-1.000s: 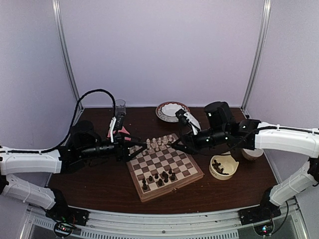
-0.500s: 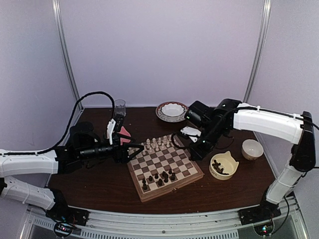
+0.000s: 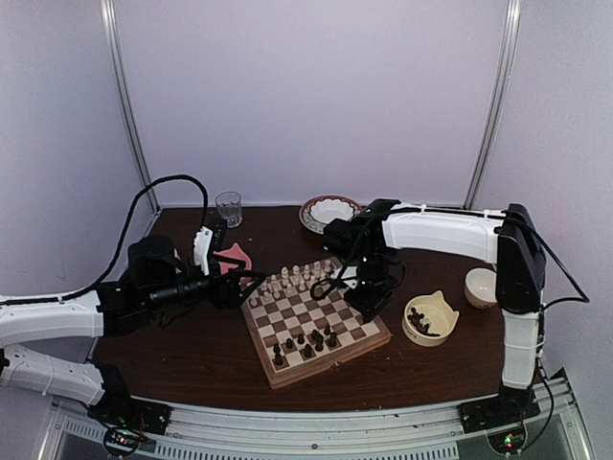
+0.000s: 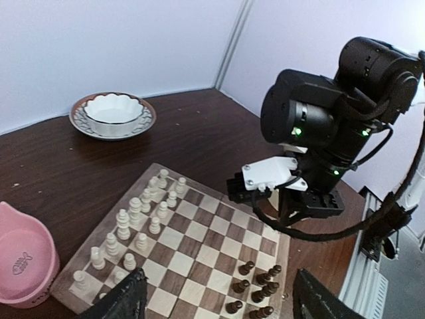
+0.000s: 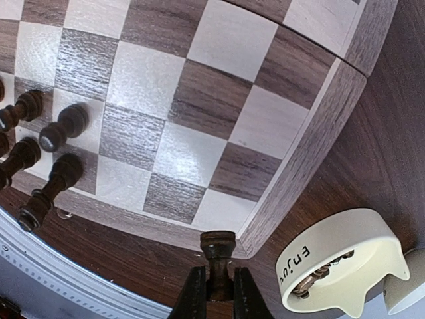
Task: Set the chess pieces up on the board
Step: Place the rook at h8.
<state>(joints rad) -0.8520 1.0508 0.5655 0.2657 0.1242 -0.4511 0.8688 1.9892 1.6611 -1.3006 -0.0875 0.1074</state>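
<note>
- Now, right claw (image 5: 218,292) is pinched on one dark piece (image 5: 218,247), gripped at its upper part, with the wide base clear of the fingertips.
- In the wrist view that piece sits just off a corner of the board (image 5: 312,153), over the surface (image 3: 192,345), between the board's border and the cream bowl (image 5: 339,259).
- From above, the right claw (image 3: 369,290) hangs at the board's (image 3: 326,369) right edge.
- The board lies mid-surface, turned at an angle.
- Dark pieces (image 3: 306,340) are clustered on the near squares, and several stand in a loose row (image 5: 46,166) near one border.
- Cream pieces (image 3: 297,278) stand in two rows along the far side.
- The cream bowl (image 3: 442,302), right of the board and apart from it, holds more dark men (image 5: 319,274).
- Left claw (image 3: 251,283) is spread wide and holds nothing. It is held high at the board's left corner, near the pink bowl (image 3: 230,257).
- At the rear are a white bowl (image 3: 329,211) on a patterned plate and a glass (image 3: 228,206).
</note>
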